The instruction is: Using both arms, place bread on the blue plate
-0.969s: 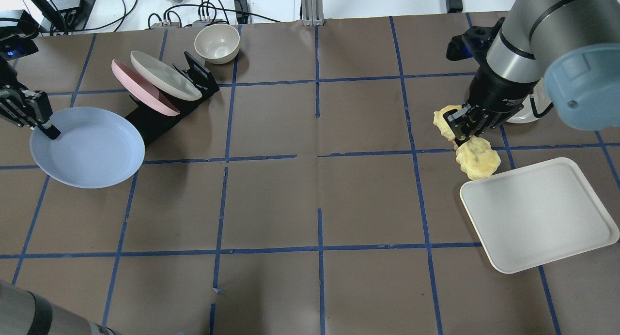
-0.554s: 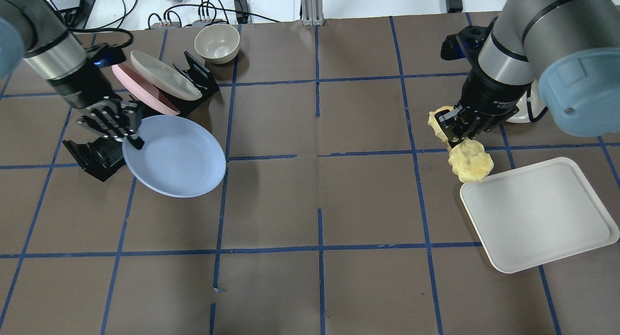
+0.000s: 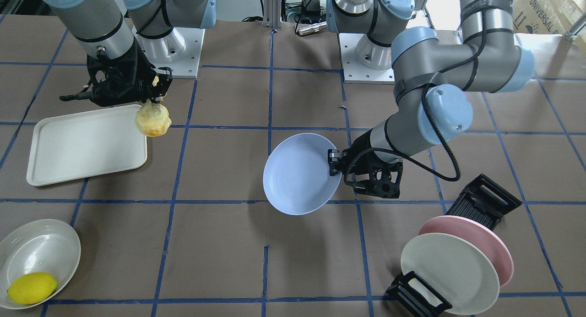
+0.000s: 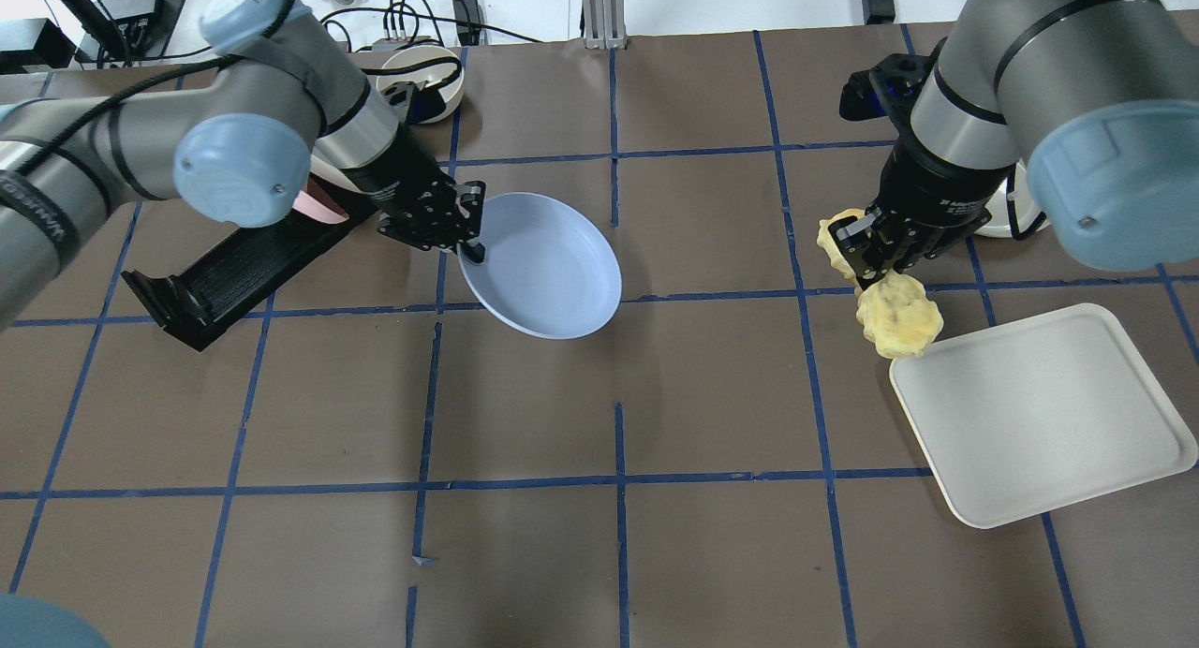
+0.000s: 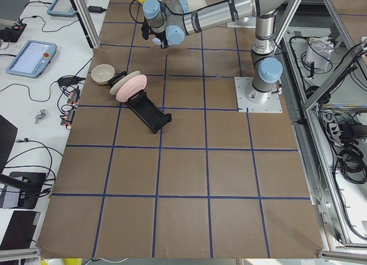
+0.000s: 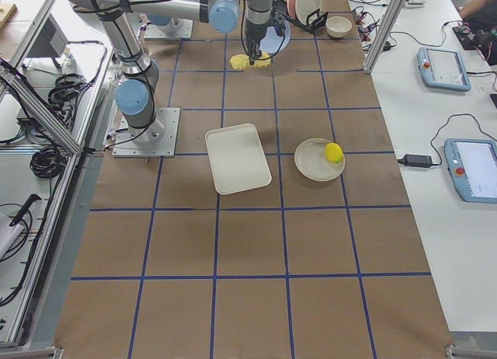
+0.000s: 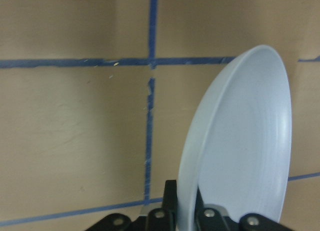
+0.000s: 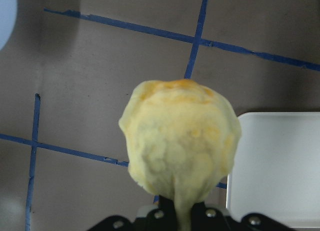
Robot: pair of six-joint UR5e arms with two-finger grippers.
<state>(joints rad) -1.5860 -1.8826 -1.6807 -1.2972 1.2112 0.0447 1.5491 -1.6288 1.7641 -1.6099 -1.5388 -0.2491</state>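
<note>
The blue plate (image 4: 548, 269) hangs tilted above the table left of centre, and my left gripper (image 4: 473, 250) is shut on its rim. It also shows in the front view (image 3: 297, 175) and the left wrist view (image 7: 250, 141). The bread (image 4: 899, 320), a golden-yellow roll, hangs from my right gripper (image 4: 869, 262), which is shut on its middle. The bread is above the table beside the white tray's far-left corner. It also shows in the front view (image 3: 153, 117) and fills the right wrist view (image 8: 180, 136).
A white tray (image 4: 1040, 414) lies at the right. A black plate rack (image 4: 225, 273) at the left holds a pink plate (image 3: 485, 243) and a cream plate (image 3: 448, 271). A shallow bowl (image 3: 39, 243) holds a lemon (image 3: 32, 287). A cream bowl (image 5: 103, 73) stands at the back.
My left arm has carried the blue plate from the far left towards the table's centre. My right gripper has shifted slightly left with the bread.
</note>
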